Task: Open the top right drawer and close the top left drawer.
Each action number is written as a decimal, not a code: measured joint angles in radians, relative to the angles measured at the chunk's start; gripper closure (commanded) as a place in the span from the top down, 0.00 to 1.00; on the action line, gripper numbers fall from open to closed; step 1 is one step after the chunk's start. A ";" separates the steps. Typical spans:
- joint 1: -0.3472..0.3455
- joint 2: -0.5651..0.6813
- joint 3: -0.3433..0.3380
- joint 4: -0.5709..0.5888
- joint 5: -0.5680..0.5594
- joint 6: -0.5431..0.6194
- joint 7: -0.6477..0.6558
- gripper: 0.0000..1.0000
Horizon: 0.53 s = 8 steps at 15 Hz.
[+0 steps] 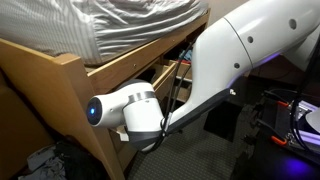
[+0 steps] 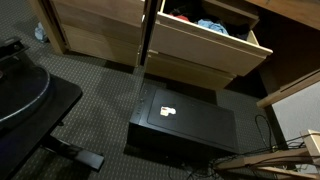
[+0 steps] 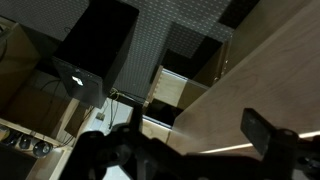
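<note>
Jaws (image 3: 185, 148) are spread wide in the wrist view with nothing between them, hanging close to a broad pine face that fills the right of that picture. It is too blurred to say which panel it is. In an exterior view the top right drawer (image 2: 205, 52) stands well out of the chest, with dark clothes (image 2: 185, 15) heaped inside and a blue piece up near the rim. The same drawer (image 1: 163, 76) peeks out behind the arm (image 1: 240, 60) in the other exterior view, its orange-brown side showing. Here is where it could slip. That wide drawer looks heavy, and a push near one end of its front would likely rack it in the runners and jam it half shut, so the contact wants to be near the middle. Any cloth riding above the rim could catch under the frame and stop the drawer short. The black box (image 2: 185, 120) sits on the floor just below the open drawer, so a low approach risks clipping it. The arm's bulk is also crowded against the wooden bed frame (image 1: 50, 75), and a wide elbow swing there could strike wood. With the jaws this far apart, one fingertip alone might land and skid off the flat panel.
</note>
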 measured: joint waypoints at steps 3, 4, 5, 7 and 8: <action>0.000 0.001 0.000 0.000 -0.001 0.000 0.000 1.00; 0.002 0.004 -0.003 0.005 -0.007 0.005 0.010 1.00; 0.006 0.015 -0.012 0.021 -0.021 0.012 0.021 1.00; 0.002 0.057 -0.014 0.097 -0.062 0.024 0.024 1.00; -0.003 0.081 -0.015 0.151 -0.082 0.050 0.019 1.00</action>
